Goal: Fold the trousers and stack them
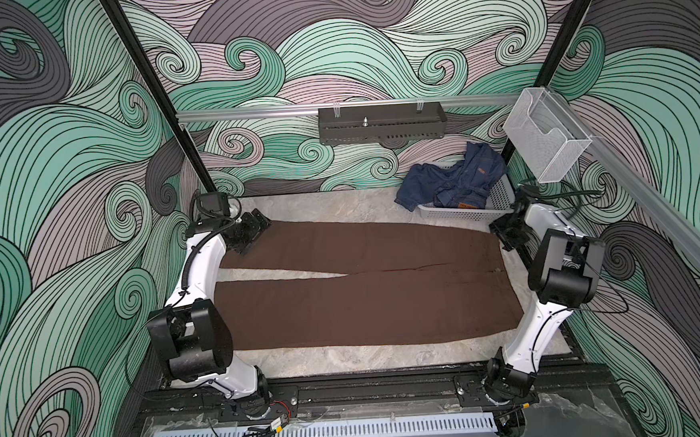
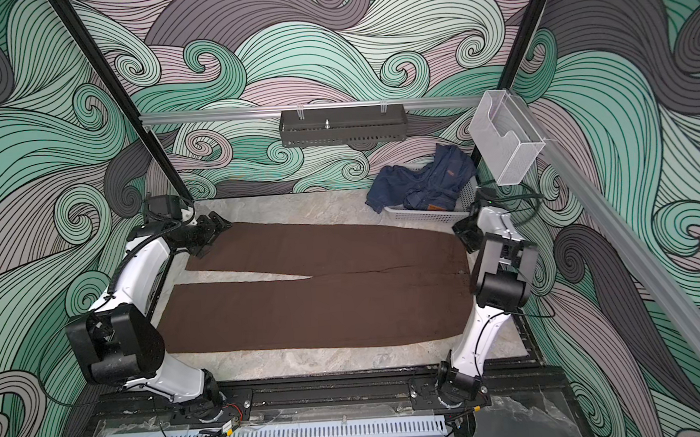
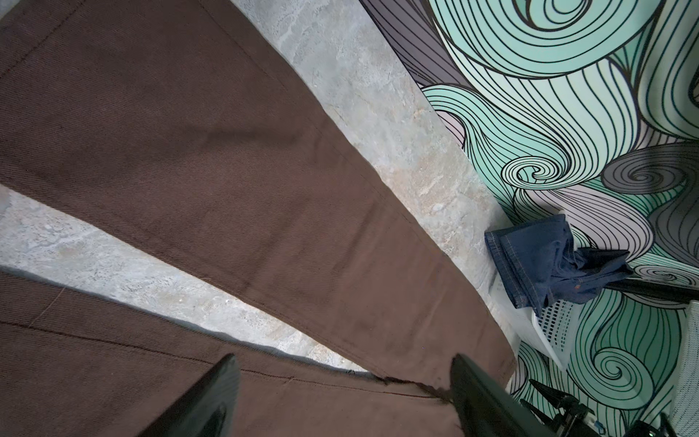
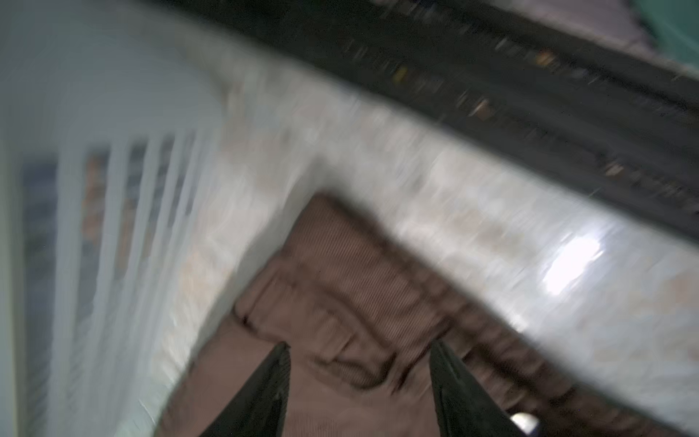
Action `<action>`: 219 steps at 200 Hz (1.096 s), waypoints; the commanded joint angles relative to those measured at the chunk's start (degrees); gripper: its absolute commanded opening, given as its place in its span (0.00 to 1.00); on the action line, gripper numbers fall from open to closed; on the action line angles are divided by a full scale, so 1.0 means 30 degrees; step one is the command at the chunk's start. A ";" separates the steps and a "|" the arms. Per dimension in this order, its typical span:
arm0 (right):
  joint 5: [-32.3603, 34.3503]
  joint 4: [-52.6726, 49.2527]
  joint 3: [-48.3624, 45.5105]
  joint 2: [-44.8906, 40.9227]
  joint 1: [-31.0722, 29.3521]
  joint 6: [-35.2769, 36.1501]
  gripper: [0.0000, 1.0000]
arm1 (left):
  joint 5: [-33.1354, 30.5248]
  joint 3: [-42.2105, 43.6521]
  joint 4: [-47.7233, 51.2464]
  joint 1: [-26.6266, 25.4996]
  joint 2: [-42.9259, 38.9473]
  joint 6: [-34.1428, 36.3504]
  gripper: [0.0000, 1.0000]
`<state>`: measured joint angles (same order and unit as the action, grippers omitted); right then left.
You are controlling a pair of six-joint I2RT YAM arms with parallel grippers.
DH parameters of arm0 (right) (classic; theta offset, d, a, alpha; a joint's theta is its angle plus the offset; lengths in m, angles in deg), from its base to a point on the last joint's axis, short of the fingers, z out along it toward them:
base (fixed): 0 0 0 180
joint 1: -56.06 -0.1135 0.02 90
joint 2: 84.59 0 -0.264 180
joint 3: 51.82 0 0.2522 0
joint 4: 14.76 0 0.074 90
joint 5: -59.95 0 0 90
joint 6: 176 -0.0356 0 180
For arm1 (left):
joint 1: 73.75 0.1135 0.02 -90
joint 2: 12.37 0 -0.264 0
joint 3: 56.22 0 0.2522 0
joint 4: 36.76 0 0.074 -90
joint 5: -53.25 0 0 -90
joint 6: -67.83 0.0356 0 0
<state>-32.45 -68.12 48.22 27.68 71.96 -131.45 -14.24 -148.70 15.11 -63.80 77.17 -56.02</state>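
bare strip of table [image 1: 348, 359] at the front, between the black base rail [image 1: 371, 386] and the near trouser leg. trousers [image 1: 365, 293] lie flat and unfolded across the middle of the table, dark brown, matte. waist on the right, hems on the left, a thin wedge of table showing between the legs. near hem is partly hidden behind the left arm's elbow [image 1: 189, 341]. cloth spans almost arm to arm, so little room at either side. left gripper [image 1: 253, 229] hangs over the far leg's hem, jaws wide, nothing between them. right gripper [image 1: 507, 230] is at the far waist corner, jaws partway apart. its wrist view is blurred: cloth looks bunched just ahead of the tips, contact can't tell. open strip of table behind the far leg. far right corner: white slotted basket [image 1: 443, 213] with dark blue denim [image 1: 462, 179] heaped in it, one piece spilling over the left rim. black tray [image 1: 380, 124] hangs on the back rail [image 1: 250, 113], contents can't tell. white mesh box [image 1: 543, 137] hangs at the right.
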 commanded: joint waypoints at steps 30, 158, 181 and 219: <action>0.0355 0.0805 -0.0830 -0.0694 -0.0692 0.0021 0.61 | 0.0073 -0.0304 -0.0017 -0.0037 -0.0235 0.0266 0.89; 0.2401 -0.0339 0.5446 0.5105 0.1008 0.2958 0.59 | -0.0368 -0.0417 0.0159 -0.0037 -0.0316 0.0550 0.90; 0.2629 -0.0656 0.5947 0.5646 0.1285 0.3277 0.58 | -0.0359 -0.0450 0.0130 -0.0037 -0.0314 0.0488 0.89; 0.1746 -0.1019 0.6913 0.6767 0.1262 0.3236 0.58 | -0.0390 -0.0368 0.0045 -0.0038 -0.0344 0.0412 0.89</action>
<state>-26.46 -70.06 66.88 45.75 75.55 -122.21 -14.59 -148.70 15.13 -63.80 77.17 -55.58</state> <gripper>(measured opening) 0.583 0.895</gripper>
